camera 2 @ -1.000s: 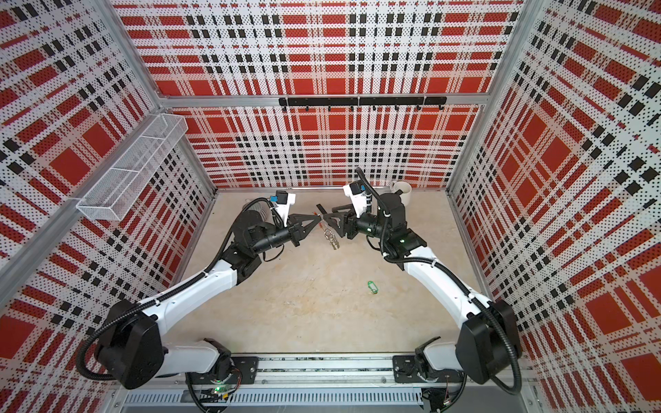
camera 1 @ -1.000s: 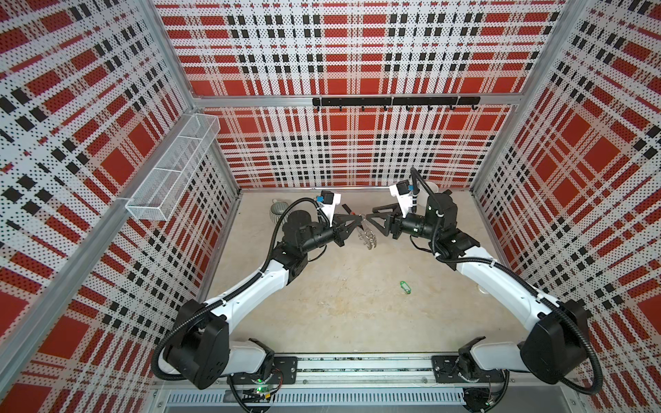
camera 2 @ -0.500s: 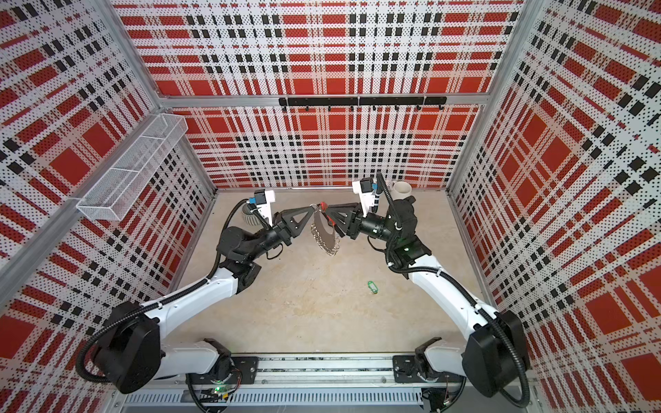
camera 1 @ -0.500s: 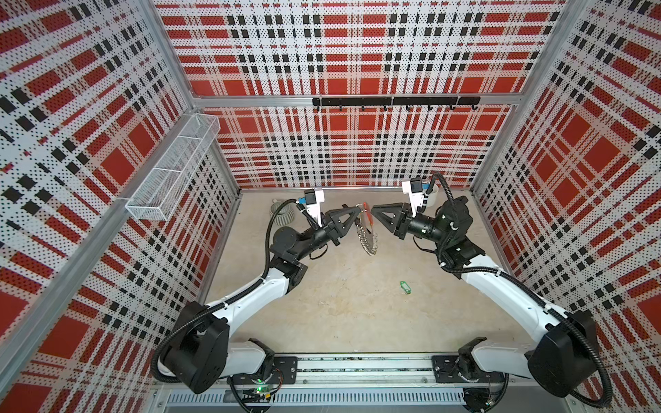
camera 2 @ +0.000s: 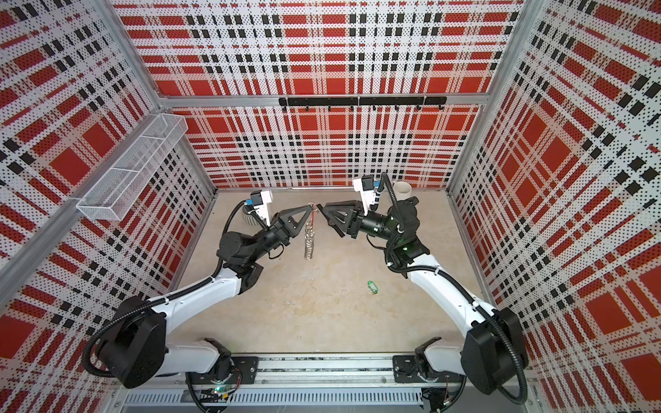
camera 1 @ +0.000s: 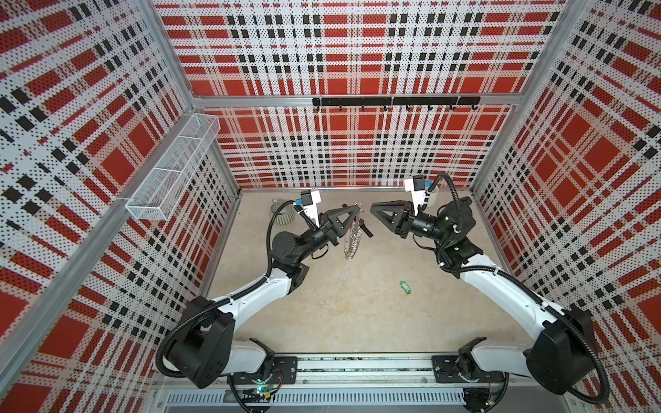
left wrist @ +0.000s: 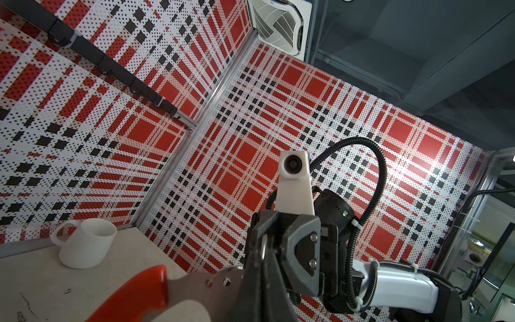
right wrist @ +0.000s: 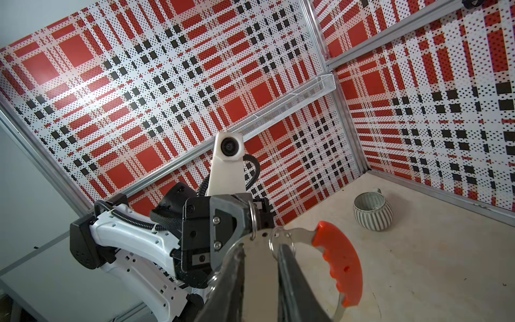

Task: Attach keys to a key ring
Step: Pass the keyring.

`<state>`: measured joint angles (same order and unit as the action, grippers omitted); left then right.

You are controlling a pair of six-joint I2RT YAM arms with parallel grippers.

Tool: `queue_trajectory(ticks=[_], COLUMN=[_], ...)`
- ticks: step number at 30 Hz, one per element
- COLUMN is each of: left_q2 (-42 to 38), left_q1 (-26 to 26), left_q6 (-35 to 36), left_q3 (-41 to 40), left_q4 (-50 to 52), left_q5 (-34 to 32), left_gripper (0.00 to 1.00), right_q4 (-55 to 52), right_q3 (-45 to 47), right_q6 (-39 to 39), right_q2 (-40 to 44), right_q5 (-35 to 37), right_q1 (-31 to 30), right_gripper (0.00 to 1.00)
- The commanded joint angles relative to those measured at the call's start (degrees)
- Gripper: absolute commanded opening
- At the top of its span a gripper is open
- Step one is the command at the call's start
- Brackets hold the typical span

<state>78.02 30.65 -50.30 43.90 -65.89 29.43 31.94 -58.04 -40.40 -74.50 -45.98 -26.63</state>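
Green keys (camera 1: 405, 287) lying on the surface (camera 1: 339, 307) well apart from the key ring (camera 1: 352, 236) hanging from the clamped left claw (camera 1: 356, 210): hold steady, send the narrowly parted, empty right claw (camera 1: 372, 208) sideways to the key ring.

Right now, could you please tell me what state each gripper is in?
Left gripper: shut on the key ring, which hangs from it.
Right gripper: open, holding nothing, its tips close to the key ring.
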Motion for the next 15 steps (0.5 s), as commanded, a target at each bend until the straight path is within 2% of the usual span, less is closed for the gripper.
queue_trajectory(ticks=[1, 15], left_q2=[0.7, 3.1], left_q1=[0.4, 0.8], left_q6=[-0.8, -2.3], left_q3=[0.4, 1.3], left_q4=[-4.1, -6.2], left_q5=[-0.3, 0.0], left_gripper=[0.0, 0.0], right_q4=[2.8, 3.3], right_q3=[-0.4, -2.3], right_q6=[-1.2, -1.7], right_q2=[-1.0, -3.8], right_q5=[-1.8, -2.5], right_q1=[-0.6, -1.5], right_gripper=[0.25, 0.23])
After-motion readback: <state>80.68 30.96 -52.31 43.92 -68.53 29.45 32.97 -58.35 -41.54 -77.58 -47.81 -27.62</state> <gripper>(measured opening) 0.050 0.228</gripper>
